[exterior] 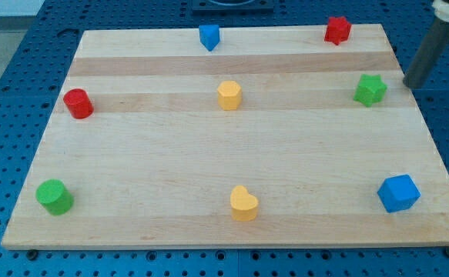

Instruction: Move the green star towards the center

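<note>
Green star [370,89] far right on wooden board [170,154], well apart from centre. My tip [410,83] just right of star, not touching: placed outboard so leftward push drives star inward. No gripper, bare rod. Yellow hexagon [229,95] sits left along that line.

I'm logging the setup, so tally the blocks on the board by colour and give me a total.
Red: 2, the red cylinder and red star
Blue: 2, the blue block and blue cube
Yellow: 2, the yellow hexagon and yellow heart
Green: 2, the green star and green cylinder
Total: 8
</note>
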Action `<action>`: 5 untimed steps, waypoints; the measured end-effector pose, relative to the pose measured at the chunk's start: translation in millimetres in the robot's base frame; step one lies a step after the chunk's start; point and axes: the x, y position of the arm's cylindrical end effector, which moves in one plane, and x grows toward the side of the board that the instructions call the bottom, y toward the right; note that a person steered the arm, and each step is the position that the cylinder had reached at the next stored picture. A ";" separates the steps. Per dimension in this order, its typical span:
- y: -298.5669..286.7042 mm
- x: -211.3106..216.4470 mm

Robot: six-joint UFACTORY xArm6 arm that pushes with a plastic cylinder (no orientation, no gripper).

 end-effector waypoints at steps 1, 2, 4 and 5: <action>-32.8 3.0; -61.0 3.6; -7.2 45.2; -5.1 52.7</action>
